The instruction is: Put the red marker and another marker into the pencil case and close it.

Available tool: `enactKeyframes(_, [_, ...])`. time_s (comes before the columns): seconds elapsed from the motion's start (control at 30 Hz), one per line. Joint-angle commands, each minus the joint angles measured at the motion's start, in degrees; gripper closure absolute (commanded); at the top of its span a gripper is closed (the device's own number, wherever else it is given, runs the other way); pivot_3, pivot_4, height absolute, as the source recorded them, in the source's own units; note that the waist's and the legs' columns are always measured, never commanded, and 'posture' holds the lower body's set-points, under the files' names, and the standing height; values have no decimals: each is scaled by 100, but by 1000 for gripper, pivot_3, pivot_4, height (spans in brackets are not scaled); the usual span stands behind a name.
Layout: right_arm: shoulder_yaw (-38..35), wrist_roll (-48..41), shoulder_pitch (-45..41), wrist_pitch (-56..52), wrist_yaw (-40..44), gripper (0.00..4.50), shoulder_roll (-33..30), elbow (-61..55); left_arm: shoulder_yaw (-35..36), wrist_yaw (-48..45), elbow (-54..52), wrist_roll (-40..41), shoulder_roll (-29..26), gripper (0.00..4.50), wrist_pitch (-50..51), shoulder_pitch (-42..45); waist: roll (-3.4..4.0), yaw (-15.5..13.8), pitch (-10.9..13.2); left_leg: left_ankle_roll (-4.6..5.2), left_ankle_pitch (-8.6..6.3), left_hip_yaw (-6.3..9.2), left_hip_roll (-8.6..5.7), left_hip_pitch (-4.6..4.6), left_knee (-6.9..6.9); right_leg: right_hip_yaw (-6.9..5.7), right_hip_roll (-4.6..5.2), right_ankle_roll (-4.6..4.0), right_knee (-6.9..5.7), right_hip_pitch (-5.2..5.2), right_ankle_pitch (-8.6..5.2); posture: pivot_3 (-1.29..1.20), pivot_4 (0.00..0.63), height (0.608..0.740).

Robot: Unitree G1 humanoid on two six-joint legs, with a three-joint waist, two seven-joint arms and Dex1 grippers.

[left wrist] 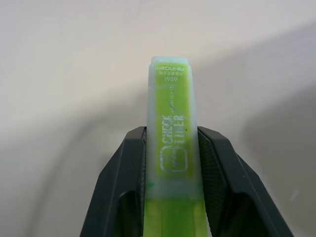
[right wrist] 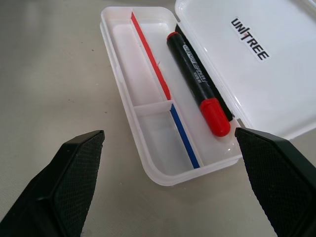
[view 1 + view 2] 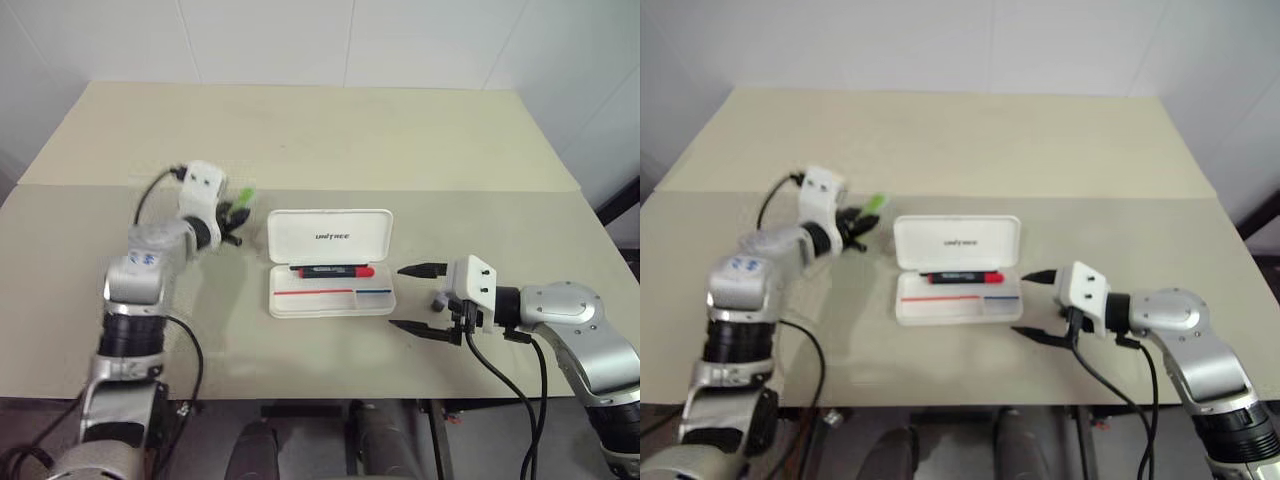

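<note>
Left jaws clamp green marker (image 1: 171,148) clear of pencil case (image 3: 330,262); right jaws gape beside it

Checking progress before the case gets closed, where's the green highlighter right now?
The green highlighter is clamped in the left tool, lifted off the table just left of the open pencil case.
</note>
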State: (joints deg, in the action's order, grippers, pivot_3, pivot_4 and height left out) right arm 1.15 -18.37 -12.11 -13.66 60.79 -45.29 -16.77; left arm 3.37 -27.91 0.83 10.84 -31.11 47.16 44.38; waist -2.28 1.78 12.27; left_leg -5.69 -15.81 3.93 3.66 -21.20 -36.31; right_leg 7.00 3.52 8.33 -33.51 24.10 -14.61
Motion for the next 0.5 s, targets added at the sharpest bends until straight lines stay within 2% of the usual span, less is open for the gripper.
enactKeyframes(0.03, [-241,-44,-4,39,-74,0,-86,-171,-154,-942,-277,387,-274,3384,-261,418,1,-2,-1,0,0,0,0,2,5,0,1,2,0,0,0,0,150,740])
enactKeyframes(0.13, [-246,-33,27,28,-144,0,-63,-208,-436,-1854,-770,879,-463,3384,-158,578,3,5,0,7,-4,0,0,7,13,0,0,31,-8,0,7,0,150,740])
enactKeyframes(0.2, [-251,-31,45,18,-182,0,-57,-230,-599,-2330,-1066,1127,-581,3384,-114,599,3,-1,0,10,-6,1,0,1,18,0,0,80,-12,8,29,0,150,740])
enactKeyframes(0.3, [-298,-39,127,4,-257,0,-73,-292,-1238,-3269,-1463,1306,-1078,3384,111,618,5,7,1,12,-9,0,0,-12,23,1,0,81,-16,24,24,0,150,740])
enactKeyframes(0.43, [-364,-30,257,-21,-364,0,-64,-401,-1664,-3649,-1546,1404,-1143,3384,249,712,5,2,1,20,-13,0,0,-7,21,2,-2,73,-30,28,11,0,150,740])
enactKeyframes(0.5, [-384,-34,314,-31,-414,0,-57,-449,-1844,-3762,-1501,1288,-1166,3384,136,680,5,2,1,20,-13,0,0,-10,12,4,-1,31,-30,28,-11,0,150,740])
